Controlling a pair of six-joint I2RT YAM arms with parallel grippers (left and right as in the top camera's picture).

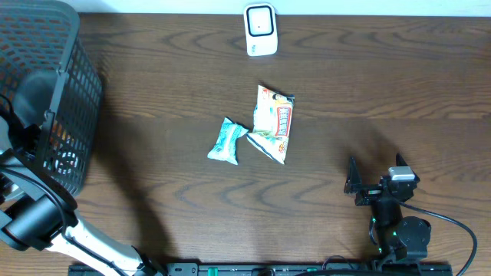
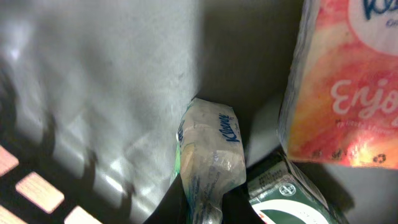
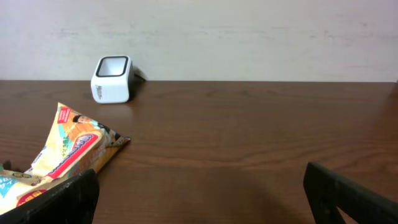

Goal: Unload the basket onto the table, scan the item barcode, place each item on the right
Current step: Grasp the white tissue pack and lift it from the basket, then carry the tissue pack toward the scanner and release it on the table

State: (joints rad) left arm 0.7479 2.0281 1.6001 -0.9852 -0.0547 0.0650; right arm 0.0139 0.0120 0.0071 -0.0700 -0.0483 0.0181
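1. Overhead: one black mesh basket [image 1: 73,92] stands at the table's left edge. One white scanner [image 1: 261,29] sits at the far middle. Two packets lie mid-table, a teal packet [image 1: 228,141] and a yellow snack packet [image 1: 274,123], with their corners touching.
2. Overhead, arms: the left arm [image 1: 34,218] bends up and over into the basket, which hides its claw. The right claw [image 1: 374,175] hovers above the table at the near right, fingers spread, well apart from both packets.
3. Left wrist: three things lie inside the basket. They are one pale tissue packet [image 2: 208,149], one orange tissue pack [image 2: 342,87] cut off at the right edge, and one green-and-white box [image 2: 286,193] partly out of frame.
4. Left wrist, grip: the left claw [image 2: 202,213] is pressed together on the pale tissue packet's lower end. Its fingers show only as dark shapes at the bottom edge. No barcode can be made out.
5. Right wrist: the right claw [image 3: 199,174] is spread wide over bare table [image 3: 249,137]. One scanner [image 3: 113,78] stands far left and the snack packet [image 3: 71,152] lies nearer. A sliver of the teal packet [image 3: 6,186] is cut off at the left.
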